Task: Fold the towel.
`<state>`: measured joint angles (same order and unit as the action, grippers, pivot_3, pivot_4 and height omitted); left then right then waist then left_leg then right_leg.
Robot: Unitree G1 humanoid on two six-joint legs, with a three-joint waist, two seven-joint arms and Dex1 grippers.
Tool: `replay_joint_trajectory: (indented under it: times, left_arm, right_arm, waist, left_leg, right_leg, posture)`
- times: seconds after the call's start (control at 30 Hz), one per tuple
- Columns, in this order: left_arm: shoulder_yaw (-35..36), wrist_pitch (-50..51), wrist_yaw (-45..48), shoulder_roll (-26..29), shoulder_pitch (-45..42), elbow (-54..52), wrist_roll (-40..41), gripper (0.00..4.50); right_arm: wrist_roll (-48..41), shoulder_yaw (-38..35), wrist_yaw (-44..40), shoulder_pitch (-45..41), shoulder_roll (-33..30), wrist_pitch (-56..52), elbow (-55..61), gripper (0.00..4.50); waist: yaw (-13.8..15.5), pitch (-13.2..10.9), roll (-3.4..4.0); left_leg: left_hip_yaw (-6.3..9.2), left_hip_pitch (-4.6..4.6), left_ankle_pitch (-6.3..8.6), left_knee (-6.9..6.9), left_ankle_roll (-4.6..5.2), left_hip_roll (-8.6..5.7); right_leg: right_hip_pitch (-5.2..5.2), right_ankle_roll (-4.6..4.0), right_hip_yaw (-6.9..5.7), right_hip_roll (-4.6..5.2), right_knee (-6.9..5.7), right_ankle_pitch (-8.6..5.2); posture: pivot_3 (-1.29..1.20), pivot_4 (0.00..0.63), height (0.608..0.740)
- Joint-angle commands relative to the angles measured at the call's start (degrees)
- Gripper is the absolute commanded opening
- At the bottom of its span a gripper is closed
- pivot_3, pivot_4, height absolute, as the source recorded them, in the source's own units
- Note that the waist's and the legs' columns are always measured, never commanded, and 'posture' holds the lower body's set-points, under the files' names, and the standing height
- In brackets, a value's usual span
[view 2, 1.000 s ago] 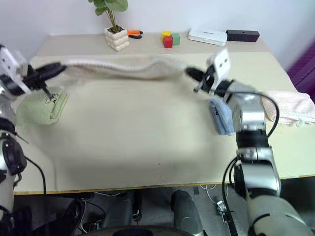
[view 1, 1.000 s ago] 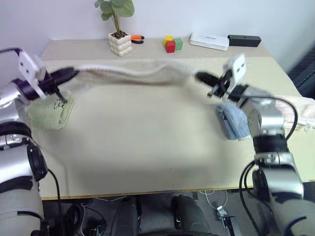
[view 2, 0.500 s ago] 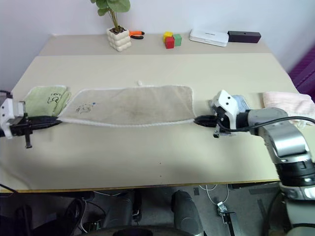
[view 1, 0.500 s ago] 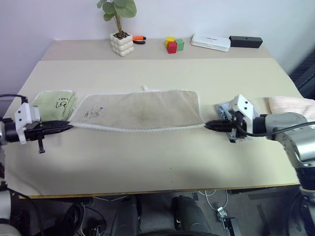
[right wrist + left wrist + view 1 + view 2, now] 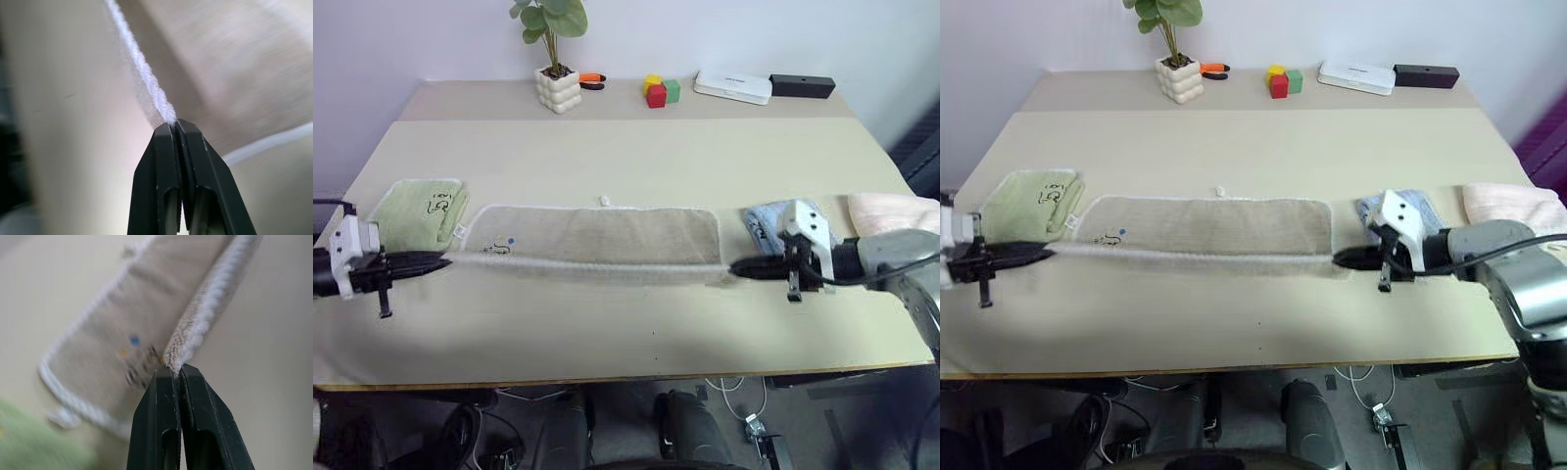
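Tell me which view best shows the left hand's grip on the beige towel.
The left wrist view: the left hand is shut on the beige towel, pinching its near edge at the fingertips beside the small logo. The eye views show the whole towel stretched flat between both hands, with the grip point small. The right wrist view shows the right hand pinching the opposite end.

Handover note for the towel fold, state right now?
Left gripper: shut on the towel's near-left corner.
Right gripper: shut on its near-right corner.
Towel: spread lengthwise on the table, near edge pinched and stretched taut between the grippers, far part lying flat. It sits between the folded green towel and the folded blue towel.
Done: towel laid out, both near corners gripped.
Left: probably carry the near edge over to the far edge, release, then fold again.
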<state>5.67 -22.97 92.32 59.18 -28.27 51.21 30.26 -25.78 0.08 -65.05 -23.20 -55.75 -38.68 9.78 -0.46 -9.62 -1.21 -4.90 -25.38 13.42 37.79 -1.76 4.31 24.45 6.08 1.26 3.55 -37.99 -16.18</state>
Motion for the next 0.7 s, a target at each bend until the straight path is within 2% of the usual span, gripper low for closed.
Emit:
replay_joint_trajectory:
  times: [0.03, 0.17, 0.37, 0.53, 0.7]
  left_arm:
    - [1.9, -1.1, -0.4, -1.9, -5.5, 4.0, -2.7, 0.0]
    - [1.4, -3.0, -4.4, -4.4, -11.6, 10.2, -7.8, 0.0]
    - [0.3, -6.8, -16.0, -6.8, -18.4, 17.2, -16.3, 0.0]
    - [-0.9, -7.2, -26.6, -9.0, -22.8, 20.3, -22.7, 0.0]
    - [-1.7, -7.2, -32.6, -11.6, -25.5, 21.2, -26.9, 0.0]
  right_arm:
    - [6.9, 2.5, 3.1, -5.2, 3.0, 8.9, -7.7, 0.06]
    - [10.6, 4.0, 6.1, -12.5, 8.7, 14.7, -17.6, 0.06]
    - [16.4, 5.6, 9.3, -19.3, 14.6, 23.3, -29.9, 0.06]
    - [20.4, 5.8, 11.8, -22.4, 16.8, 28.8, -38.8, 0.06]
    - [22.3, 6.0, 13.2, -23.9, 18.8, 31.6, -43.4, 0.06]
  waist:
    - [0.0, 0.0, 0.01]
    - [-0.1, 0.0, 0.01]
    - [-0.1, 0.0, 0.02]
    - [0.1, 0.0, 0.02]
    - [-0.2, 0.0, 0.02]
  left_leg:
    - [0.0, -0.05, 0.0, 0.06, 0.01, 0.01]
    - [-0.01, -0.07, 0.03, 0.14, 0.05, 0.0]
    - [-0.02, -0.08, 0.05, 0.15, 0.08, 0.0]
    - [-0.03, -0.11, 0.05, 0.21, 0.08, -0.01]
    - [-0.03, -0.1, 0.04, 0.19, 0.08, -0.01]
  right_leg:
    - [0.0, 0.0, 0.0, -0.01, 0.0, 0.0]
    - [0.01, 0.03, 0.0, -0.02, -0.03, 0.01]
    - [0.01, 0.06, 0.01, -0.03, -0.04, 0.01]
    - [0.0, 0.06, 0.01, -0.01, -0.05, 0.01]
    - [0.0, 0.07, 0.0, -0.03, -0.06, 0.01]
  posture:
    - [0.0, 0.15, 0.735]
    - [0.0, 0.15, 0.735]
    - [0.0, 0.15, 0.735]
    - [0.0, 0.15, 0.735]
    - [0.0, 0.15, 0.735]
